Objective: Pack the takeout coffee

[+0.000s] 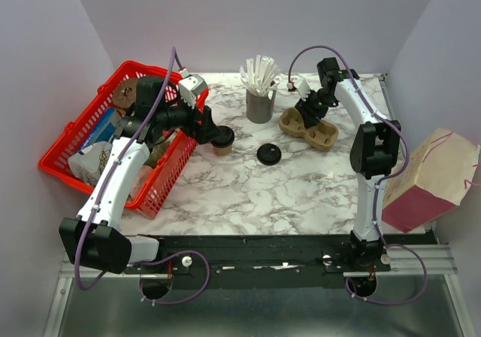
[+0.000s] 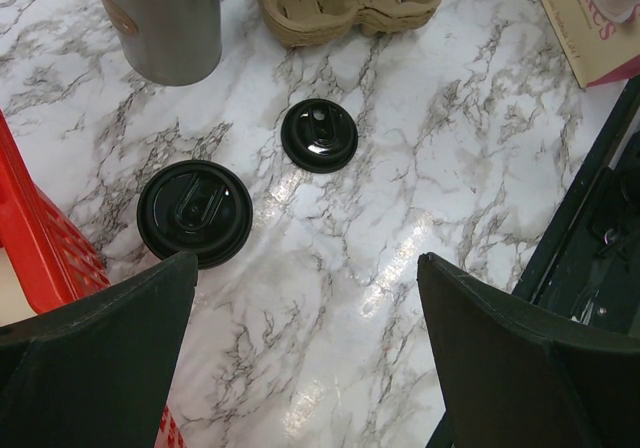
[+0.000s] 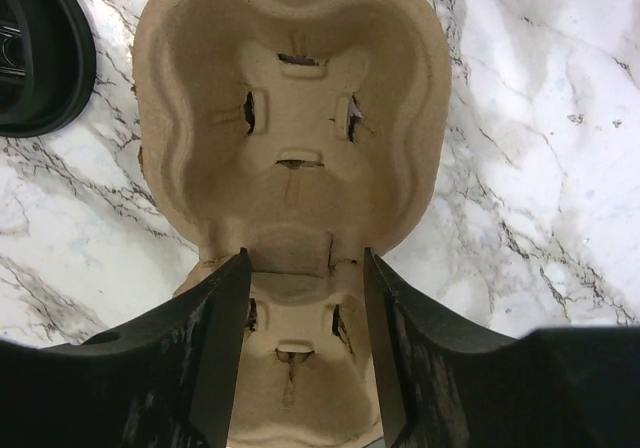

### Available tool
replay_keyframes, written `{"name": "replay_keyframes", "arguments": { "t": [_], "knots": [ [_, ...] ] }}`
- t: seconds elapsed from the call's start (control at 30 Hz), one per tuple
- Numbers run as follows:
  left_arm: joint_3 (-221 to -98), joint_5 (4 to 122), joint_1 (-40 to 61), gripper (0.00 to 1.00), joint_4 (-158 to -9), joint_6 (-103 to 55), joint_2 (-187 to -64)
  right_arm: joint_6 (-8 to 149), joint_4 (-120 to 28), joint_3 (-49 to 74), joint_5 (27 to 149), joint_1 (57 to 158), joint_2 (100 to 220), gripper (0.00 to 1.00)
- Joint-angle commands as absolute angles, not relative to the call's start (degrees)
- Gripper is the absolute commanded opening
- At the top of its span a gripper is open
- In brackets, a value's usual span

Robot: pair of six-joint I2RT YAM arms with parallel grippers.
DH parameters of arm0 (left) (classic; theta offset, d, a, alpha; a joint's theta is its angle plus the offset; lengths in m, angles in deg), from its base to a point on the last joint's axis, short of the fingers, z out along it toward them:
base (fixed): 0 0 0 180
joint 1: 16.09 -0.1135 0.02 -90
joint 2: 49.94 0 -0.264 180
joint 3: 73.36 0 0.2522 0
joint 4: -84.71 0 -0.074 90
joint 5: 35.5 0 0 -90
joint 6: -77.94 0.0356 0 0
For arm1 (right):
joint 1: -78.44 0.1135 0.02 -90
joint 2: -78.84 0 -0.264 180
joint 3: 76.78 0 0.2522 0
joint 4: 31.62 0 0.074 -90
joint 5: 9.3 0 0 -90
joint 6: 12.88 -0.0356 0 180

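The tan paper cup [image 1: 222,149] stands beside the red basket with a black lid [image 2: 195,211] on top; the lid hides the cup's body in the left wrist view. A second black lid [image 1: 268,154] lies flat on the marble and also shows in the left wrist view [image 2: 318,135]. My left gripper [image 2: 305,298] is open and empty, high above the table and well short of the lidded cup, which sits off its left fingertip. My right gripper [image 3: 306,268] is open, its fingers over the narrow middle of the brown pulp carrier [image 3: 290,118]. The carrier [image 1: 310,129] is empty.
A grey cup of white sticks [image 1: 260,104] stands behind the lids, left of the carrier. The red basket [image 1: 161,183] with packets sits at the left under my left arm. A pink and tan paper bag [image 1: 432,179] lies at the right edge.
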State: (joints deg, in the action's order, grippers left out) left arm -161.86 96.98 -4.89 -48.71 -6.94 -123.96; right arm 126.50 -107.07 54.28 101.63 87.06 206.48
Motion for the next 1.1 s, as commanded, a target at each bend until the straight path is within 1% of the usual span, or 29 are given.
{"name": "replay_keyframes", "arguments": {
  "t": [0.0, 0.07, 0.47, 0.6, 0.73, 0.9, 1.07],
  "knots": [
    [-161.12, 96.33, -5.28, 0.99, -49.1, -7.05, -123.77, 126.25, -109.45, 54.22, 99.77, 87.32, 208.83, 0.57],
    [-161.21, 96.42, -5.28, 0.99, -49.01, -6.97, -123.77, 126.16, -109.98, 54.31, 99.86, 87.32, 209.01, 0.61],
    [-160.77, 96.42, -5.28, 0.98, -49.19, -6.97, -123.68, 126.51, -110.69, 53.96, 101.62, 87.32, 208.74, 0.63],
    [-161.03, 96.25, -5.37, 0.99, -49.01, -6.88, -123.94, 126.16, -110.86, 54.49, 101.97, 87.32, 209.53, 0.56],
    [-161.47, 96.33, -5.45, 0.99, -48.75, -6.88, -124.12, 125.9, -111.12, 55.37, 102.23, 87.32, 209.45, 0.48],
    [-161.83, 96.6, -5.37, 0.99, -48.84, -6.96, -124.12, 125.9, -111.39, 55.81, 100.48, 87.23, 207.17, 0.46],
    [-162.09, 96.86, -5.45, 0.99, -49.01, -6.97, -124.12, 126.16, -115.25, 57.92, 99.77, 87.32, 204.19, 0.45]
  ]
}}
